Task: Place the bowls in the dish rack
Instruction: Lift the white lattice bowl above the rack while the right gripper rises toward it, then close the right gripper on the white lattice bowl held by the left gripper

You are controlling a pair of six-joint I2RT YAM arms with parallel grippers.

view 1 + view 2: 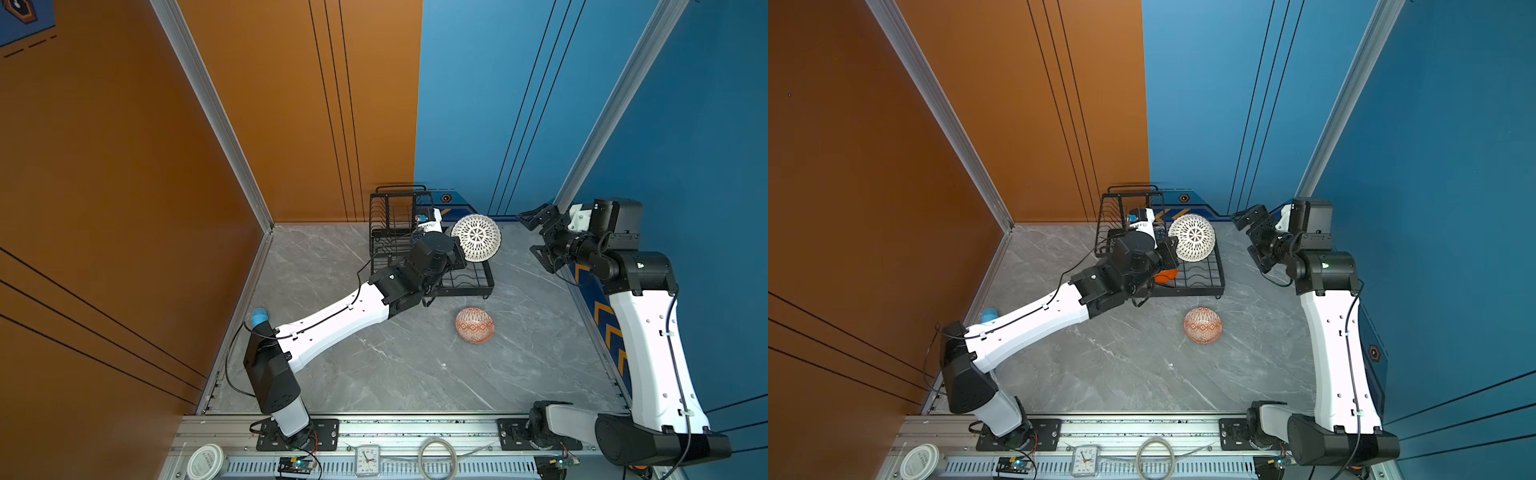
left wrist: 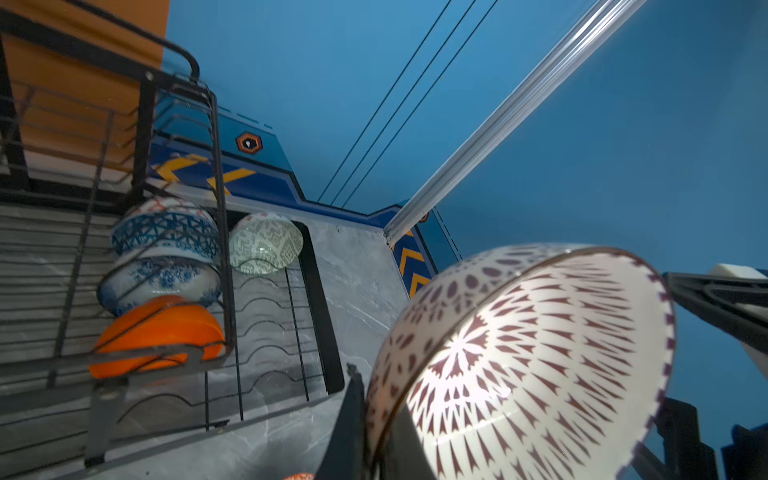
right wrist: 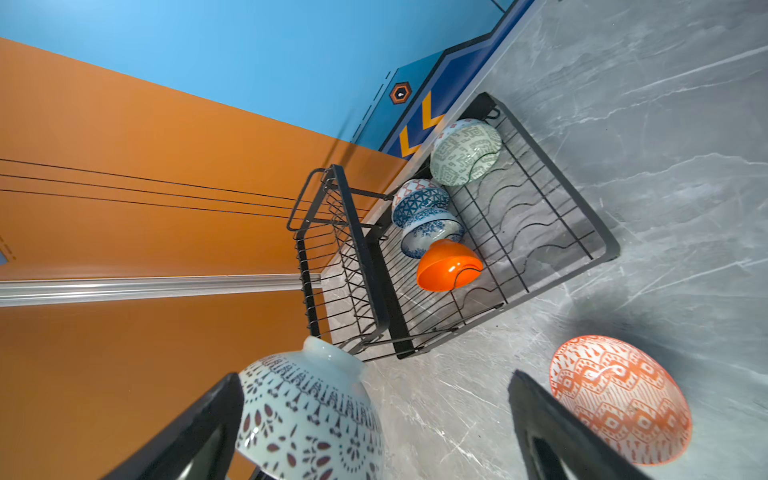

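Left wrist view: left gripper (image 2: 374, 415) was clamped on the rim of the white-black lattice bowl (image 2: 519, 365), which was tilted on edge.
Key relation: the bowl hung over the far right part of the dish rack (image 2: 320, 311) base tray, with free wire slots below it.
Left arm: stretched from the tabletop's near left corner, wrist over the tray.
Right gripper (image 1: 536, 237): jaws wide, empty, by the far right corner, well apart.
Orange-white diamond bowl (image 1: 475, 325): mouth-up on the tabletop, near the rack's front edge.

A robotics lab cell: left arm (image 1: 332, 320) and right arm (image 1: 648, 345) are sitting bolted to an aluminium rail (image 1: 415, 428), painted panels (image 1: 104, 166) are enclosing the tabletop (image 1: 395, 374), possibly a circuit board (image 1: 293, 463) glowing.
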